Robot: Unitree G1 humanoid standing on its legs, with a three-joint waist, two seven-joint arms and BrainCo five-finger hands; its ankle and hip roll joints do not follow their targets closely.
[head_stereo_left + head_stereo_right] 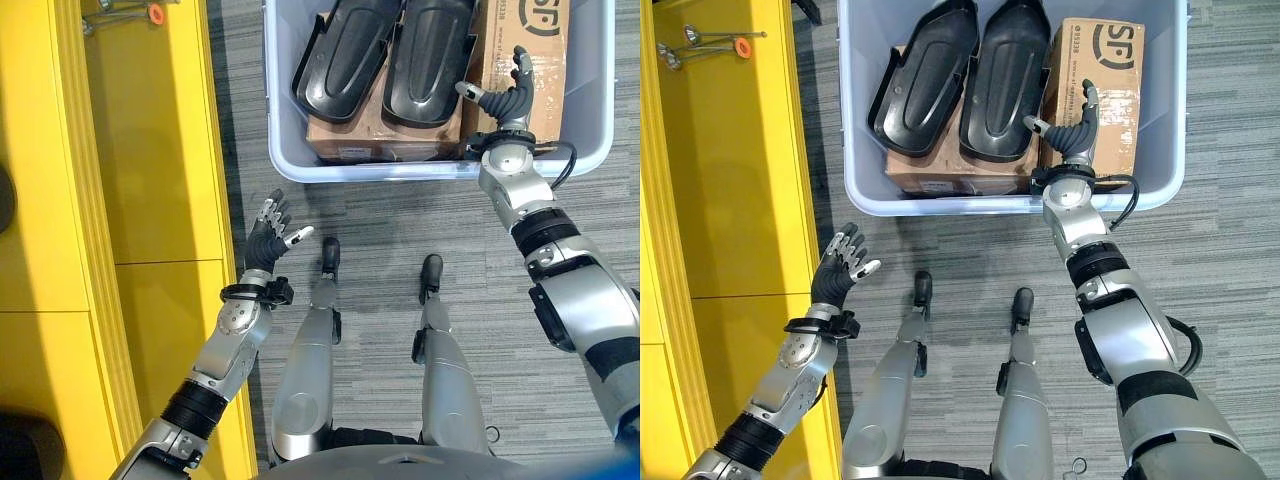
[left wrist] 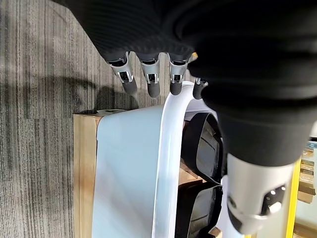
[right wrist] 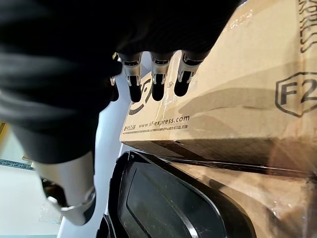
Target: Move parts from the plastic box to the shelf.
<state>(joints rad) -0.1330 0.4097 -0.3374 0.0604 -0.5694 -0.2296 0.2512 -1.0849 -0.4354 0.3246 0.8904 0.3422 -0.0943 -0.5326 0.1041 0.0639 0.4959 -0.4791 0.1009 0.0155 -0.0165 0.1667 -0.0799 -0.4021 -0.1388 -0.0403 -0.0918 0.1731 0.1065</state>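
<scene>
Right hand [image 1: 508, 92], fingers straight and spread, hovers inside the plastic box [image 1: 285, 150] over a cardboard carton [image 1: 1108, 75] beside two black molded parts [image 1: 385, 55], apparently lining up a grasp, while the empty left hand [image 1: 268, 232] waits spread by the yellow shelf [image 1: 150, 150].

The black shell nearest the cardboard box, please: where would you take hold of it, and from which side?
Probably by its raised rim at the near end, coming down from above. That black shell lies hollow side up on the brown cartons in the plastic box, close against the second shell and the cardboard box, leaving the sides tight. The right hand hovers open beside it.
</scene>
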